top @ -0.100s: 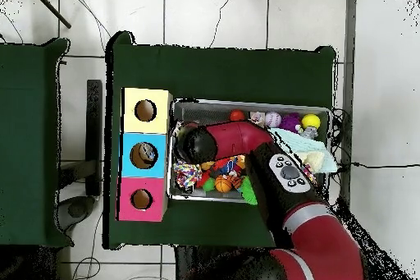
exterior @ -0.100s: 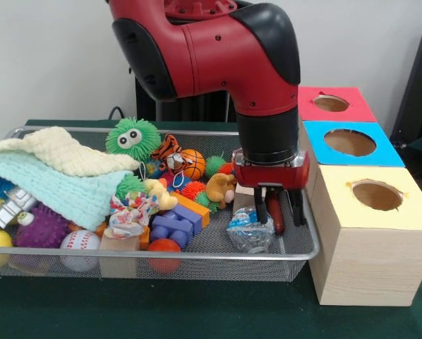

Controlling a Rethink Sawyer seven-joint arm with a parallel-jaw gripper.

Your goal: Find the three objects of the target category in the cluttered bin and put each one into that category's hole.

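Observation:
My gripper (exterior @ -0.100s: 278,212) hangs low inside the right end of the wire mesh bin (exterior @ -0.100s: 161,253), just above a crumpled clear plastic bottle (exterior @ -0.100s: 248,229). Its black fingers (exterior @ -0.100s: 260,208) stand apart, so it is open. A slim red-brown object (exterior @ -0.100s: 276,215) shows between them, with gaps on both sides; I cannot tell whether it is touched. The bin holds several toys: a green fuzzy ball with eyes (exterior @ -0.100s: 132,135), a small basketball (exterior @ -0.100s: 193,163), a tiger toy (exterior @ -0.100s: 169,150), blue bricks (exterior @ -0.100s: 172,226), a baseball (exterior @ -0.100s: 80,247). In the overhead view the arm (top @ -0.100s: 283,170) hides the gripper.
Right of the bin stand three boxes with round holes on top: yellow (exterior @ -0.100s: 416,212) nearest, blue (exterior @ -0.100s: 384,152) in the middle, red (exterior @ -0.100s: 359,106) farthest. Folded cloths (exterior @ -0.100s: 56,176) cover the bin's left end. In the overhead view the boxes (top @ -0.100s: 143,154) line the bin's left side.

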